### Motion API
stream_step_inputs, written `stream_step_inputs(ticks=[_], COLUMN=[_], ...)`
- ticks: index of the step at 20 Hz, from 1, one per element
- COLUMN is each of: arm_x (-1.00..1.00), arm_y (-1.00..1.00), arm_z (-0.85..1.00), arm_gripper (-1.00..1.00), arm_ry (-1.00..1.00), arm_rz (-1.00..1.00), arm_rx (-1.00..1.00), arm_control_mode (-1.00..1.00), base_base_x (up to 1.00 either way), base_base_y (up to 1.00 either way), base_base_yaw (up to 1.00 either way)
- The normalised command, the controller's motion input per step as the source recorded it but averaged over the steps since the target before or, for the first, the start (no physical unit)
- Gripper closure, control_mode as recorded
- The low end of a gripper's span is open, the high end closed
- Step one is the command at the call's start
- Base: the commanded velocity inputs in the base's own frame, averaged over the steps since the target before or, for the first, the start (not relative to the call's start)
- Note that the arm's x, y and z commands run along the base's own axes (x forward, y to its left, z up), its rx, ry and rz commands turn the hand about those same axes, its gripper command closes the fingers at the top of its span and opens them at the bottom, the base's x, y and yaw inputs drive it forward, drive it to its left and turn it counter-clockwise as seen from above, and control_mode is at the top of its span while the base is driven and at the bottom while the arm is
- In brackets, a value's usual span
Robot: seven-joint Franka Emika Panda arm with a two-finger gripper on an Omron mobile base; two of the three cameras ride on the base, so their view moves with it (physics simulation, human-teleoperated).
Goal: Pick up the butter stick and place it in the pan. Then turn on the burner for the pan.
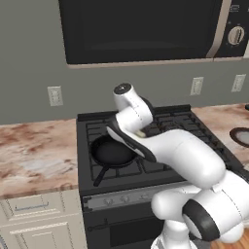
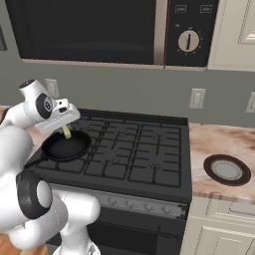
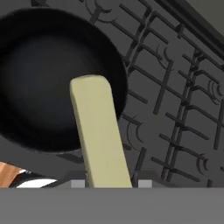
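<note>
The fingers (image 3: 108, 183) are clamping the butter stick (image 3: 99, 131), which is jutting straight out ahead of them, hanging over the near rim of the pan (image 3: 39, 78) on the stove grate (image 3: 175, 109).

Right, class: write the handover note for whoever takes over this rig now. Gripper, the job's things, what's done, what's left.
Gripper: shut on the butter stick, held above the pan's near rim.
Pan: empty, on the stove's front-left burner, handle toward the front.
Done: butter picked up and carried to the pan.
Left: lower and release the butter into the pan, then turn on that burner with its knob on the front panel.
</note>
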Motion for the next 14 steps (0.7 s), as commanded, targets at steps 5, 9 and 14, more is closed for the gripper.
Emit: stream_step_inputs(ticks=[5,9,14], arm_x=[0.23,0.21,0.14], arm_y=[0.21,0.12,0.14], arm_z=[-0.28,-0.30,-0.33], arm_gripper=[1.00,1.00,1.00], arm_ry=[0.03,0.05,0.07], arm_rz=[0.00,0.00,0.00], arm_rx=[0.01,0.03,0.02], arm_control_mode=[-1.00,-1.00,-1.00], base_base_x=[0.00,0.00,0.00], base_base_y=[0.00,0.00,0.00], base_base_yaw=[0.00,0.00,0.00])
